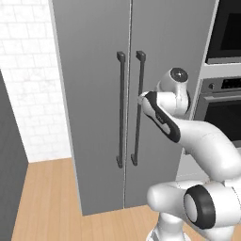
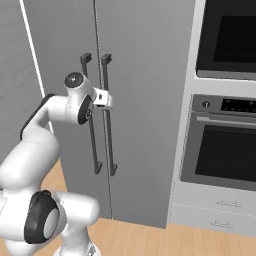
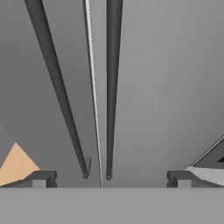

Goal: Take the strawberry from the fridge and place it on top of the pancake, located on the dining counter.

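Grey fridge [image 1: 94, 94] shut, pincer [image 3: 111, 177] spread wide, just before right handle [image 1: 138, 108], both handles between fingertips [image 3: 41, 178].

Ahead of the wide-spread end effector [image 3: 111, 178], the tall matte grey fridge [image 3: 153, 87] shows two dark vertical bar handles [image 3: 111, 87] flanking its door seam.

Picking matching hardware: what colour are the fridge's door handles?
Dark charcoal, nearly black, on the matte grey fridge; the handles show best in the left base view.
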